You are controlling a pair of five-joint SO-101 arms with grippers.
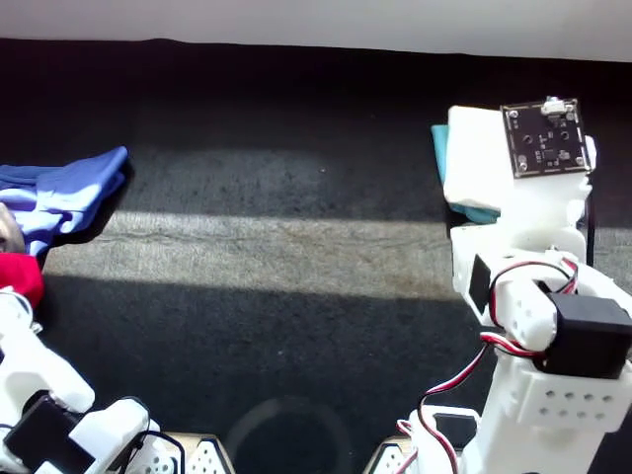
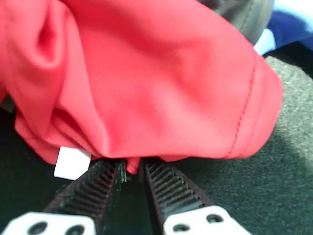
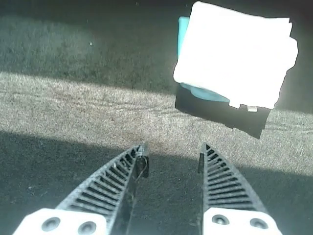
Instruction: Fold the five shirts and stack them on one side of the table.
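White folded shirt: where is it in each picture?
High view: the white folded cloth shirt sits at the upper right.
Right wrist view: the white shirt lies beyond the open right gripper.
Left wrist view: here the left gripper pinches a red crumpled shirt.
Shared landmark: the teal shirt peeking out beneath the white one.

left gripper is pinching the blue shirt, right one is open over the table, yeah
No: the left gripper pinches the red shirt, not a blue one, per the left wrist view. The right gripper is open over the table.
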